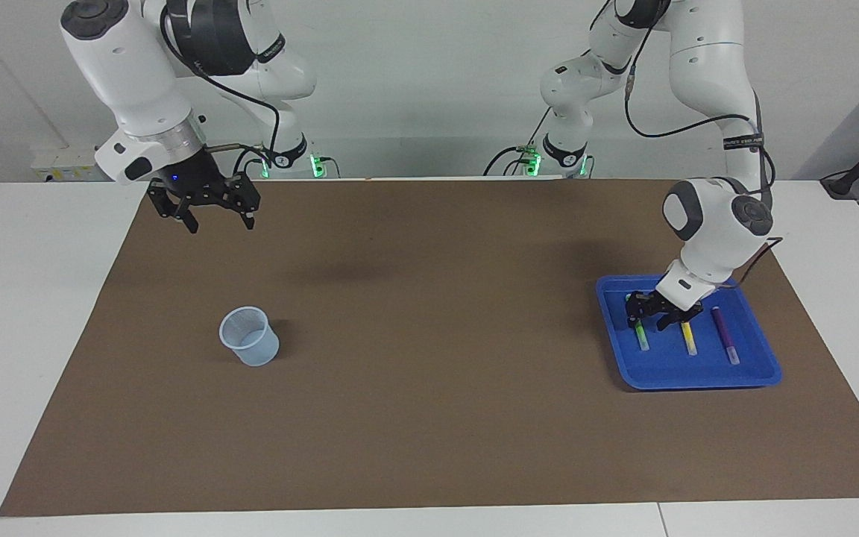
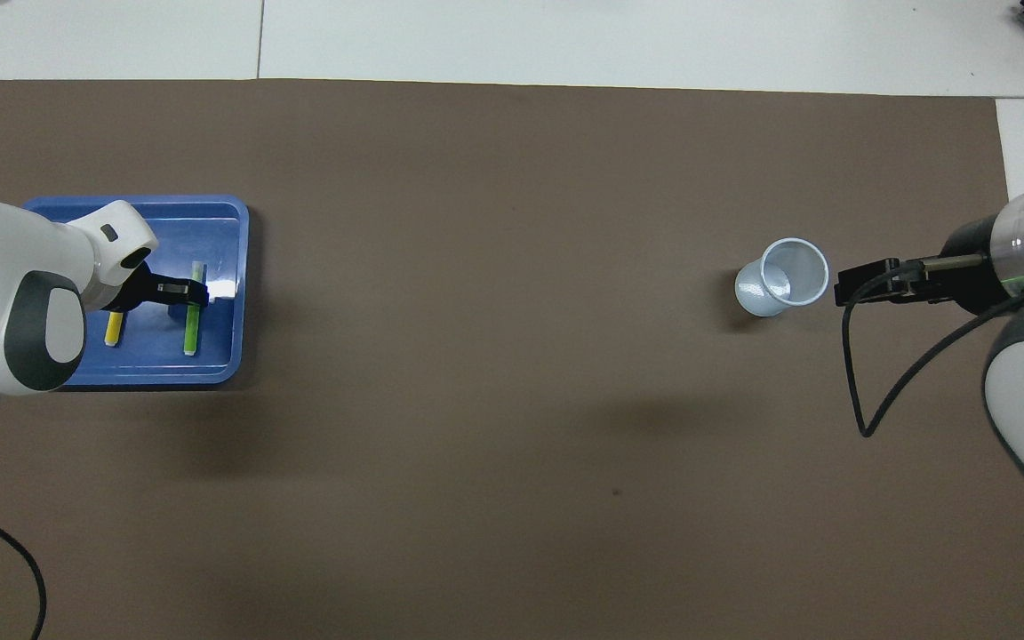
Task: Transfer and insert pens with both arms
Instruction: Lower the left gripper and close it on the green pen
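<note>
Blue tray (image 1: 761, 371) on brown mat (image 1: 429, 388) at left arm's end of table. Three pens side by side in it: green pen (image 1: 643, 340), yellow pen (image 1: 689, 341), purple pen (image 1: 725, 337). Left gripper (image 1: 653, 318) low in tray, at robot-side ends of green and yellow pens, straddling green one; fingers still apart, not clamped on anything. Right gripper (image 1: 215, 218) waits in air over mat at right arm's end, fingers apart, nothing between them. Pale cup (image 1: 249, 336) upright on mat.
</note>
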`<state>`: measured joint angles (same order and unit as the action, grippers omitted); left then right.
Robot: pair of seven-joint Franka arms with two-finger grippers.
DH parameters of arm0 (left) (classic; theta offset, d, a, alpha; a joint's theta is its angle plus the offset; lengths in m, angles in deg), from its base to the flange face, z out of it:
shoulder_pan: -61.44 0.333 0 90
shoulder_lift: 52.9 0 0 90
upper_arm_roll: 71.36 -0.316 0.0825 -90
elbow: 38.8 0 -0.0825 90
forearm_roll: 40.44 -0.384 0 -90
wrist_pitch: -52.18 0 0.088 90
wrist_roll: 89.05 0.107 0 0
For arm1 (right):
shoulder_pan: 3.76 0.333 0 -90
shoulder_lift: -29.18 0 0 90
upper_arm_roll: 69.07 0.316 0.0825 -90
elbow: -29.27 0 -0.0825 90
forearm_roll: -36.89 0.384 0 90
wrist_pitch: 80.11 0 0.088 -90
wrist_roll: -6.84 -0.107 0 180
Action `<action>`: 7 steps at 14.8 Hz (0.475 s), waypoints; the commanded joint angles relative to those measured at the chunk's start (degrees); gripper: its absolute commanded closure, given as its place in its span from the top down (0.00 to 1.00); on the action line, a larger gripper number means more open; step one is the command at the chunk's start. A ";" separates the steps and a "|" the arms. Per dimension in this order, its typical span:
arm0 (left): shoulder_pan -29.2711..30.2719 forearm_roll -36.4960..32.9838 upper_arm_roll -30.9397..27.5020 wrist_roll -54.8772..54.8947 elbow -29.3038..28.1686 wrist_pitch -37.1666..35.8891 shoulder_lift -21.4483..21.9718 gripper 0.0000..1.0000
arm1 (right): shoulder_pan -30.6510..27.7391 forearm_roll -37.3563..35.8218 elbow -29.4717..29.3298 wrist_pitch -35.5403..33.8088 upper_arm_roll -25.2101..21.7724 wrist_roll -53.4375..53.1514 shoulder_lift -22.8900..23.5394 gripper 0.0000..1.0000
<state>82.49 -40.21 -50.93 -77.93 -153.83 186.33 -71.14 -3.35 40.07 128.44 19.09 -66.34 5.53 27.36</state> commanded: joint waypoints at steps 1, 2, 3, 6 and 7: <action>-0.04 -0.85 -0.04 -0.13 -1.16 1.46 0.49 0.44 | -0.49 0.94 1.73 0.47 0.17 2.01 -1.43 1.00; -0.21 -0.85 0.05 -0.13 -1.16 1.46 0.49 0.42 | -0.49 0.94 1.73 0.47 0.17 2.01 -1.43 1.00; -0.22 -0.85 -0.04 -0.22 -1.16 1.55 0.49 0.42 | -0.49 0.94 1.73 0.47 0.17 2.01 -1.43 1.00; -0.30 -0.85 0.05 -0.22 -0.99 2.51 0.40 0.42 | -0.49 0.94 1.73 0.47 0.17 2.01 -1.43 1.00; -0.48 -0.85 0.05 -0.30 -0.99 2.61 0.40 0.42 | -0.49 0.94 1.73 0.47 0.17 1.92 -1.43 1.00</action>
<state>82.45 -40.21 -50.67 -77.87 -153.86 187.16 -71.14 -3.35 40.07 128.52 19.09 -66.34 5.84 27.36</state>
